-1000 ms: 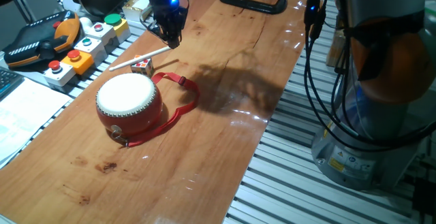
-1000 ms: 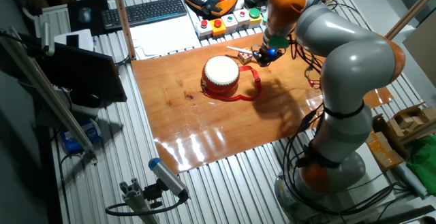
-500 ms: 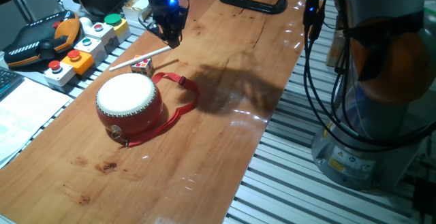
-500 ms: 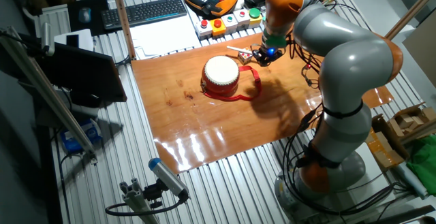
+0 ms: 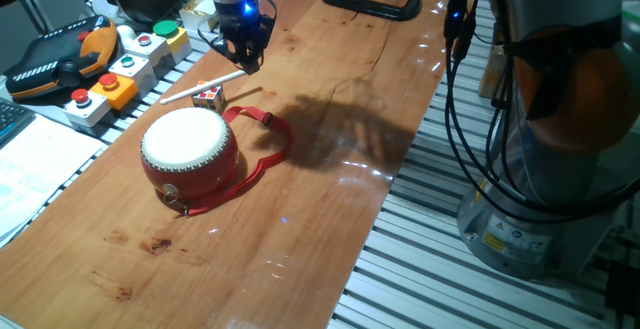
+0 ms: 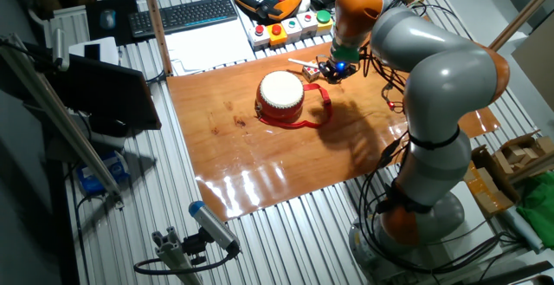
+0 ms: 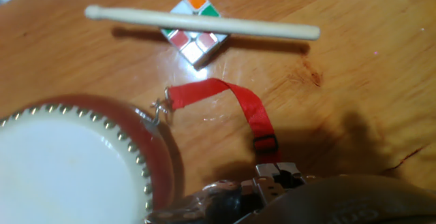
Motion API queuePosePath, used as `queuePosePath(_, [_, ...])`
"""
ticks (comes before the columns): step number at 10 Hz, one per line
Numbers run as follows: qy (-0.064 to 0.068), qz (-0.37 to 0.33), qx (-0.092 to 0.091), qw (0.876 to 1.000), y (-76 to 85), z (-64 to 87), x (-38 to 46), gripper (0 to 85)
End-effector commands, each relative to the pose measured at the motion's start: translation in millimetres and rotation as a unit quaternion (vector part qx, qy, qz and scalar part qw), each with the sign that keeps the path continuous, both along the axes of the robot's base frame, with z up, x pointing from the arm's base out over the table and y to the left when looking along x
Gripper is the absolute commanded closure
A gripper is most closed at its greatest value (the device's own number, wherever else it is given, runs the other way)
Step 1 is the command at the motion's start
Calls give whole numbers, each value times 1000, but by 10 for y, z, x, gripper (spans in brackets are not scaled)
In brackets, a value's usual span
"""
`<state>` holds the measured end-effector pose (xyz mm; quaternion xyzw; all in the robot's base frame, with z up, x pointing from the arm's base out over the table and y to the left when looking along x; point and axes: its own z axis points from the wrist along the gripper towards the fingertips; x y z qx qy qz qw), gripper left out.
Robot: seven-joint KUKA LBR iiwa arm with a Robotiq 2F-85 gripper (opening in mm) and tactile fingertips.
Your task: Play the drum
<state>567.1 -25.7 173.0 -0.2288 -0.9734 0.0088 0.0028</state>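
The drum (image 5: 188, 147) has a red body and a cream skin head, and sits on the wooden board with its red strap (image 5: 268, 139) looped to its right. It also shows in the other fixed view (image 6: 280, 95) and at the lower left of the hand view (image 7: 68, 163). A pale wooden drumstick (image 5: 205, 85) lies behind the drum, resting across a small colour cube (image 5: 208, 96); the hand view shows both the drumstick (image 7: 204, 23) and the cube (image 7: 196, 39). My gripper (image 5: 246, 59) hovers well above the board, near the strap, and holds nothing. Its jaws are shut.
A box of coloured push buttons (image 5: 120, 69) and an orange-and-black pendant (image 5: 60, 59) lie left of the board. A black clamp (image 5: 370, 1) grips the board's far edge. Cables (image 5: 470, 89) and the arm's base stand to the right.
My gripper has shifted slightly left and down toward the drumstick's end. The drum, stick and cube have not moved.
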Motion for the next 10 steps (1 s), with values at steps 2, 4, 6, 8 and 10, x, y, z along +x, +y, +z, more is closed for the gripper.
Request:
queuePosePath(2, [4,-25,4,1000,-46,-26,29,843])
queuePosePath(4, [8,-46,8,999,-78,-19,38,843])
queuePosePath(6, [7,-69,10,998,-113,-43,66,843])
queuePosePath(8, [8,-92,11,996,-146,-73,91,843])
queuePosePath(10, [5,-137,13,990,-152,-96,101,843])
